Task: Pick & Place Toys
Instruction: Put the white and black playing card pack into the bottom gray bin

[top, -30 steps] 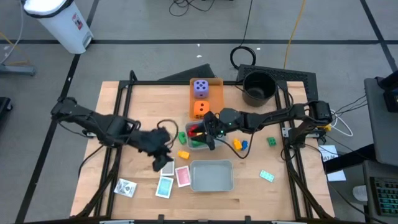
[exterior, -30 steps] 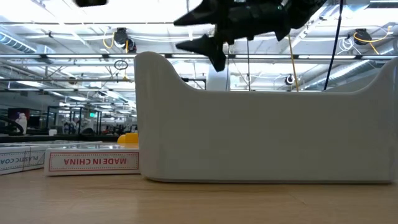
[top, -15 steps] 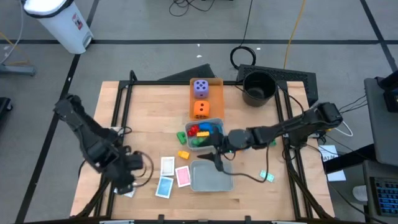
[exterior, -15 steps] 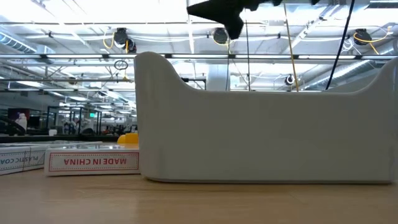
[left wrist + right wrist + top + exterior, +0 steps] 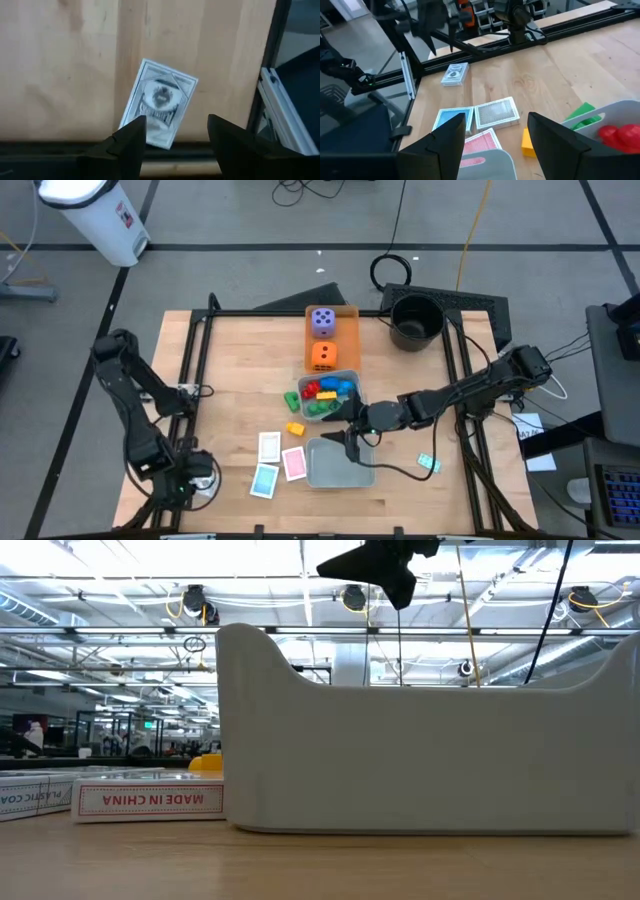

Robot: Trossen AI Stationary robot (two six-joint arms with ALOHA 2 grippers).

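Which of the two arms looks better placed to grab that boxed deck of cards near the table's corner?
The left. Its open left gripper hangs right over the card deck, while the right gripper is off by the grey tray mid-table.

"MADE IN CHINA" stands in red capitals on the side of a flat white card box (image 5: pixel 150 801) lying on the table (image 5: pixel 320 865), beside the grey tray (image 5: pixel 430 740).

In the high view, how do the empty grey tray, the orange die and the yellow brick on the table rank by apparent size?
1. Empty grey tray, clearly largest.
2. Orange die.
3. Yellow brick, smallest.
The overhead camera sees all three from about the same distance, so the order is reliable.
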